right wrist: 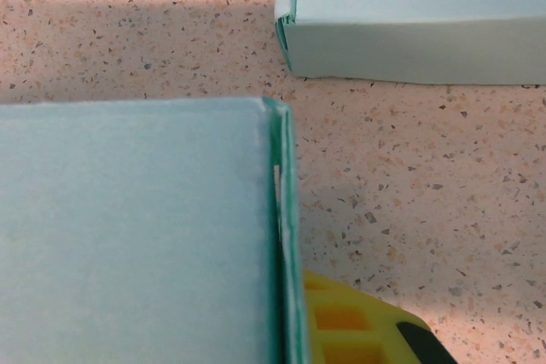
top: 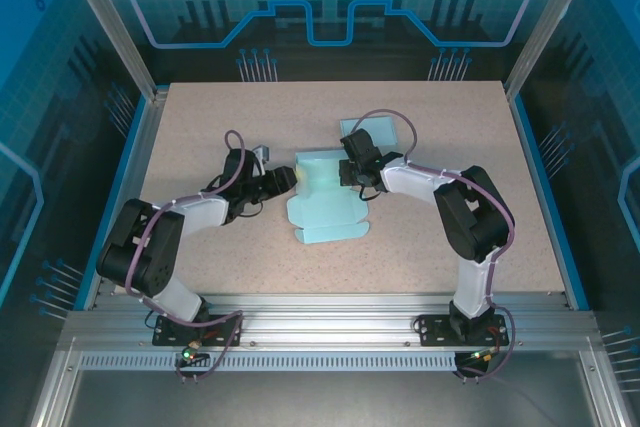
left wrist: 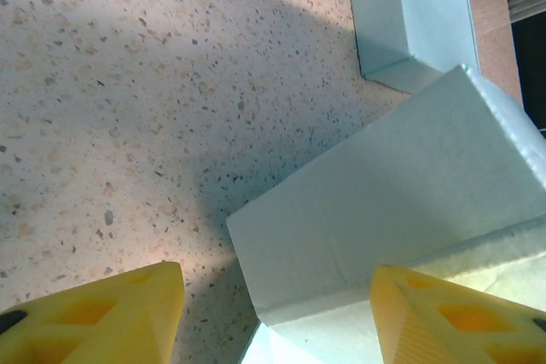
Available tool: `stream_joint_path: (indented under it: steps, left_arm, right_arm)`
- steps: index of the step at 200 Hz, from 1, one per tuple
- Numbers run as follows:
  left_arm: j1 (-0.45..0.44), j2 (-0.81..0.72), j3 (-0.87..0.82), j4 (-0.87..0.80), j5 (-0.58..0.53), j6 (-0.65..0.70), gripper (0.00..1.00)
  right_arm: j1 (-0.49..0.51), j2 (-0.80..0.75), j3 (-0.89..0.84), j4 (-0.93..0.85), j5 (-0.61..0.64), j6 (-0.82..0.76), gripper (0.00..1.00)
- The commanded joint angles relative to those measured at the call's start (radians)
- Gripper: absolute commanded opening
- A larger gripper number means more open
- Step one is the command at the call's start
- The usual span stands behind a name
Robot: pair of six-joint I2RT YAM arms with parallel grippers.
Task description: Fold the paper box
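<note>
The paper box is made of thin card, matt and smooth, with creased edges. The same matt card is seen in the small box beyond it. The table under the paper box is finished in a speckled, stone-like, dull surface. The fingers of the left gripper beside the paper box are moulded in matt yellow plastic. Brushed metal rails are seen on the near side of the paper box.
</note>
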Motion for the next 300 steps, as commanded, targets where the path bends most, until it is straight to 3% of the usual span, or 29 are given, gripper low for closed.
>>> stream_joint_path:
  steps: [1,65,126,166,228,260,300]
  left_arm:
    - [-0.028,-0.023,0.014,-0.027,0.0,0.044,0.61]
    - [-0.068,0.038,0.075,0.011,-0.031,0.11,0.62]
    - [-0.09,0.082,0.128,-0.018,-0.067,0.258,0.62]
    - [-0.09,0.073,0.134,-0.093,-0.049,0.37,0.56]
    - [-0.09,0.068,0.164,-0.222,-0.026,0.47,0.56]
    - [-0.088,0.073,0.175,-0.231,-0.107,0.486,0.56]
    - [-0.089,0.099,0.179,-0.098,-0.201,0.469,0.47]
  right_arm:
    - [0.017,0.019,-0.001,-0.026,-0.012,0.009,0.0]
    - [0.017,0.013,-0.008,-0.021,-0.022,0.0,0.0]
    - [0.018,0.01,-0.013,-0.019,-0.023,0.002,0.0]
    - [0.019,0.011,-0.009,-0.022,-0.017,-0.002,0.0]
    - [0.018,0.02,-0.004,-0.024,-0.021,0.0,0.0]
    - [0.018,0.019,-0.002,-0.024,-0.025,-0.002,0.0]
    - [0.019,0.021,-0.001,-0.022,-0.029,-0.002,0.0]
